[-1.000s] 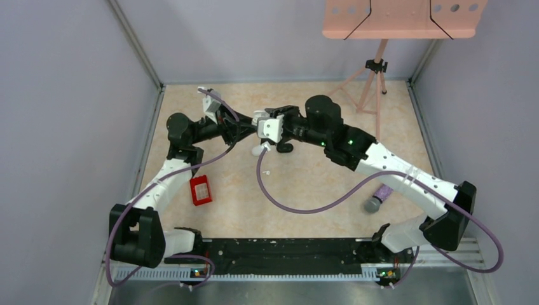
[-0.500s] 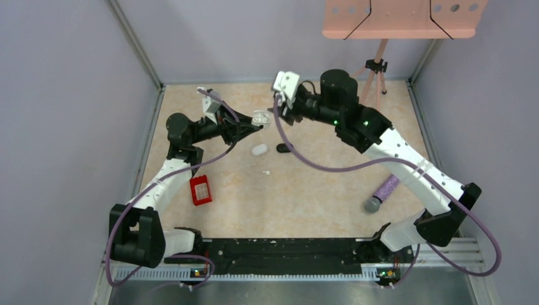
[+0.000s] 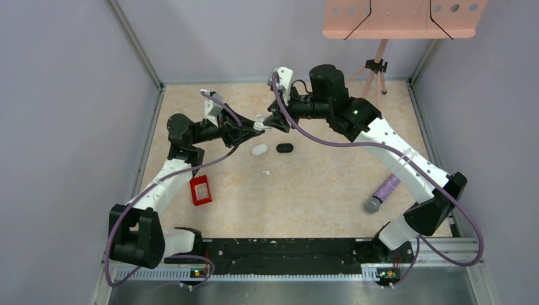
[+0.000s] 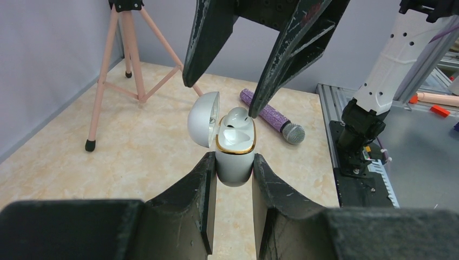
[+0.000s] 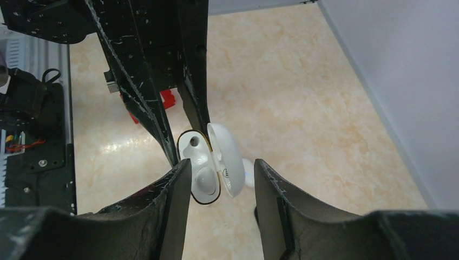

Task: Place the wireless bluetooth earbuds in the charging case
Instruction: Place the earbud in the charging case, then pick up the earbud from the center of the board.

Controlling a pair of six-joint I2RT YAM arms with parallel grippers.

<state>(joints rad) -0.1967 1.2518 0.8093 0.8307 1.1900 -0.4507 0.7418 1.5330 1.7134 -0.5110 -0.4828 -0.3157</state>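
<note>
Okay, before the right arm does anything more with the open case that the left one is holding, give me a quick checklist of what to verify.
1. left gripper clamped on the charging case: ok.
2. lid swung open: ok.
3. right gripper open, nothing held, fingers poised over the case: ok.
4. seated earbud pushed fully home: cannot tell.
5. Second slot filled: not ok, it is empty.
6. All earbuds off the table: not ok, a loose earbud lies there.

You have: charging case (image 4: 235, 154), white, gold rim; seated earbud (image 4: 236, 116), white; second case (image 3: 285, 147), black; microphone (image 3: 385, 188), glittery purple, grey head; box (image 3: 201, 190), red; tripod (image 3: 381, 49), pink; tabletop (image 3: 318, 178), beige marbling.
</note>
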